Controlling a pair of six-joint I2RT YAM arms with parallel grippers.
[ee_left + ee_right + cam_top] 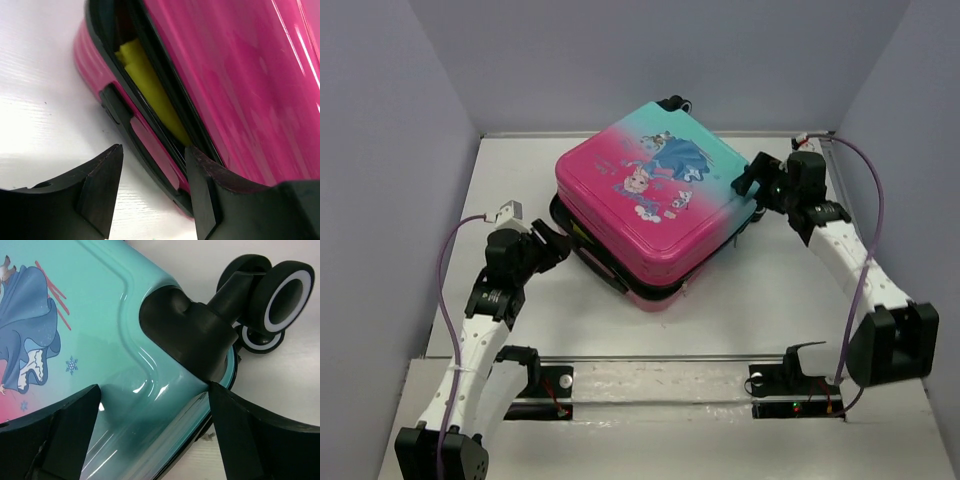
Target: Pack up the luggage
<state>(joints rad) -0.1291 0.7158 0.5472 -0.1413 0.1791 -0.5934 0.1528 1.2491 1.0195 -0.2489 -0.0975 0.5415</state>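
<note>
Grey walls enclose a white bench [740,300].

Top view: the luggage [655,200] lies flat at mid-bench, printed side up, with its lid slightly ajar. The left end effector [555,248] is at the near-left pink edge. The right end effector [750,178] is at the far-right teal corner.

Left wrist view: the fingers are spread astride the lower shell's rim. A yellow item [145,80] shows in the gap between the shells.

Right wrist view: the fingers are spread on either side of the teal corner, beside a black wheel [285,290].
</note>
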